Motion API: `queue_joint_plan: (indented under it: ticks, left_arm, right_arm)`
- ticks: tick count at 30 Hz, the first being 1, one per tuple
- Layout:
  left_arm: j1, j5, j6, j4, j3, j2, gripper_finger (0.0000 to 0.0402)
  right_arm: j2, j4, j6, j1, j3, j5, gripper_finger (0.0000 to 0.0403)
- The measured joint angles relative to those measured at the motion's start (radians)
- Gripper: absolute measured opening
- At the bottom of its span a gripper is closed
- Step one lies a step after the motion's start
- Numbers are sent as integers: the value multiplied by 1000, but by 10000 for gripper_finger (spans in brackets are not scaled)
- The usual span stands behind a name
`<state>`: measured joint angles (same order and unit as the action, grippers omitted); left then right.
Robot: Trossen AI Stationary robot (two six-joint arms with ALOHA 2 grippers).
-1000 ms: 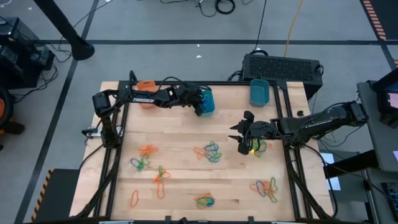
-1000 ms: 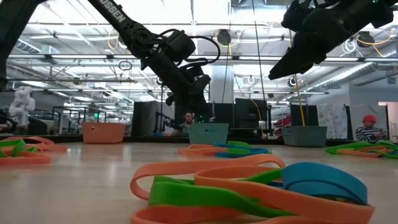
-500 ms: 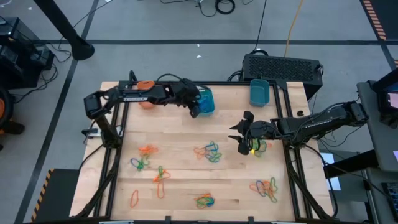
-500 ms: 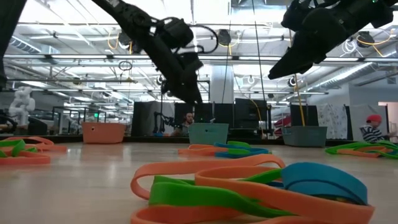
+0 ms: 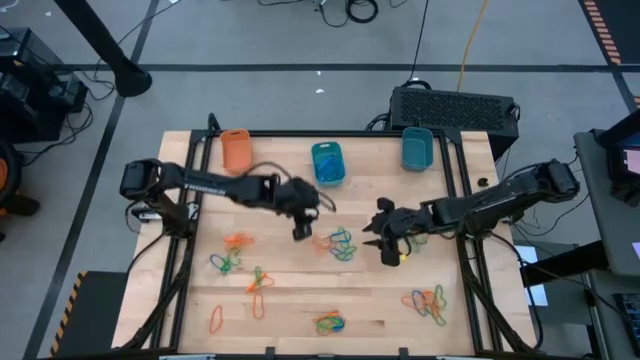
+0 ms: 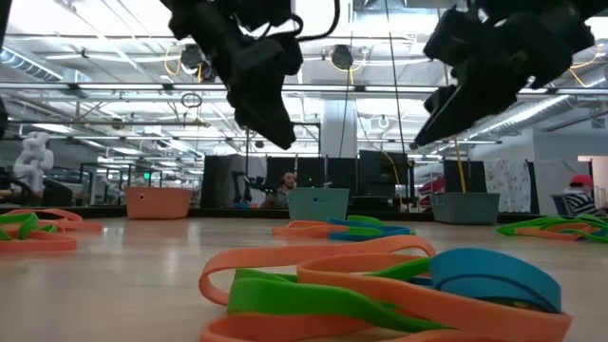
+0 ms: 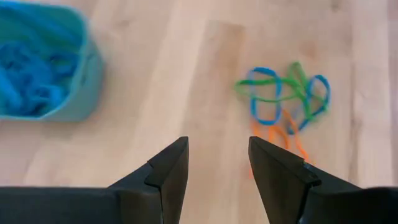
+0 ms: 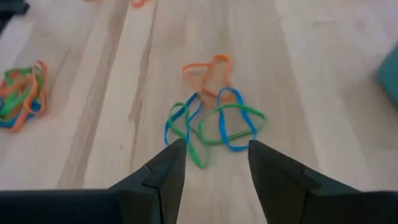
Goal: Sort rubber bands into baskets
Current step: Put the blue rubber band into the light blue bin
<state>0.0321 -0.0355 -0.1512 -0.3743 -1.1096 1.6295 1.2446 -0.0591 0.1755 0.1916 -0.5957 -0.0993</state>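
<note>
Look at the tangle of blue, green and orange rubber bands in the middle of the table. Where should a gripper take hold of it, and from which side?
Probably best on one of the blue loops at the edge of the central tangle, coming straight down from above. The bands lie flat on the table, so only a top-down pinch can likely catch one. Both the left gripper and right gripper stand open beside it.

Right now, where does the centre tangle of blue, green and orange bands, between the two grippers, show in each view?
High: centre tangle, mid-table.
Low: flat heap below the middle teal basket.
Left wrist: ahead.
Right wrist: ahead.
Shared landmark: the middle teal basket, also in left wrist.
</note>
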Motion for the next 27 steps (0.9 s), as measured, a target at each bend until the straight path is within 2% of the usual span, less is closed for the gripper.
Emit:
queue_joint_plan:
  ticks: [3, 6, 11, 15, 27]
  left_arm:
    - [-87, -47, -5, 104, 49, 0, 176]
    - [-166, -47, 0, 208, 82, 0, 176]
    - [-247, -84, 9, 333, 135, 20, 176]
    - [-262, -126, 9, 454, 177, 16, 176]
    - [-262, -126, 8, 480, 187, 18, 176]
  right_arm:
    - [70, 41, -72, 24, 0, 3, 167]
    - [120, 63, -150, 47, 0, 28, 167]
    - [179, 180, -222, 71, 0, 27, 167]
    - [241, 296, -219, 71, 0, 27, 167]
    - [397, 409, -241, 64, -2, 52, 167]
